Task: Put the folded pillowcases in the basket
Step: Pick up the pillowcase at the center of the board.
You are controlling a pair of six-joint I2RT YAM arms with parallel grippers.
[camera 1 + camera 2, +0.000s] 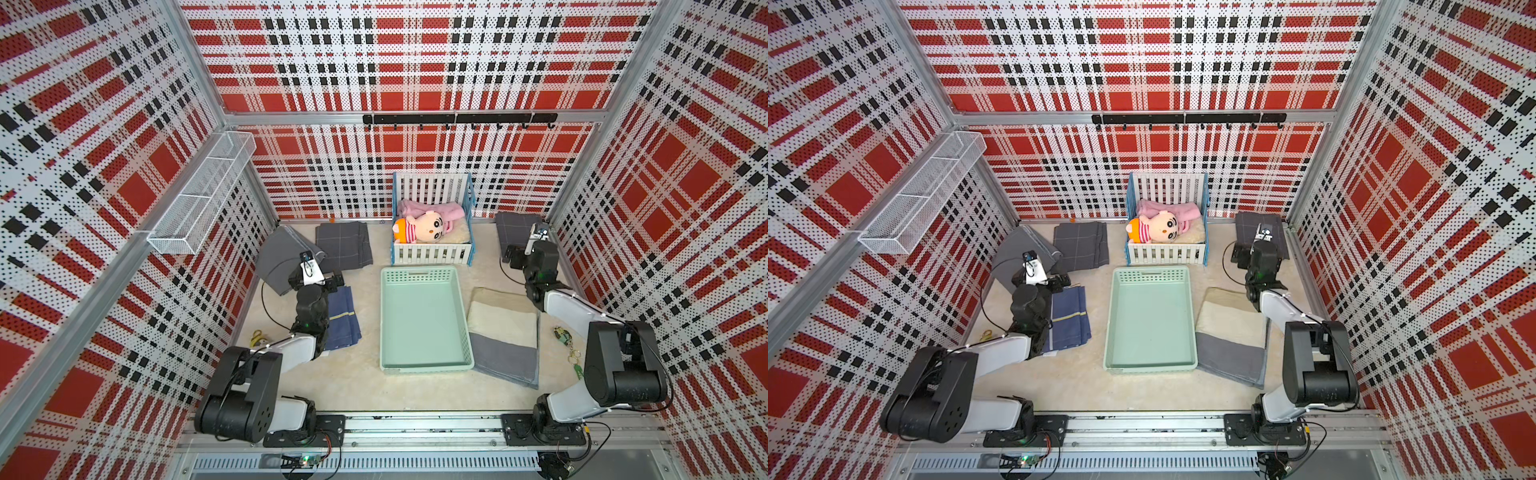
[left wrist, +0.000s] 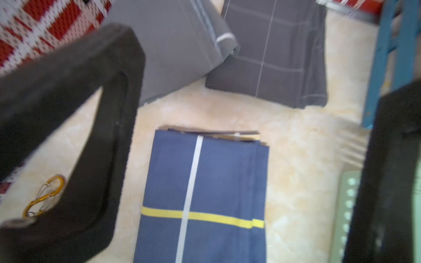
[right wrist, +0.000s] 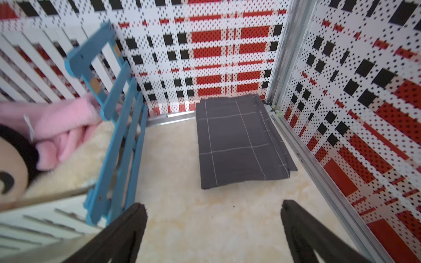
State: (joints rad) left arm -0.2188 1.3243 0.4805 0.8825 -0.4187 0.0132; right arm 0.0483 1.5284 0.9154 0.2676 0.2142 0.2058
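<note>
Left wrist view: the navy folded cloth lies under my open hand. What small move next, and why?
Probably lower the left hand onto an edge of the navy folded cloth and close. Its jaws stand open and hold nothing, the cloth lies flat just below, and the basket beside it has nothing in it.

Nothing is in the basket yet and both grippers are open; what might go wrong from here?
1. Several folded cloths lie around the basket: the navy cloth below the open left gripper, a checked grey cloth ahead of the open right gripper; the wrong one may get picked.
2. The navy cloth's layered edges may splay if pinched.
</note>
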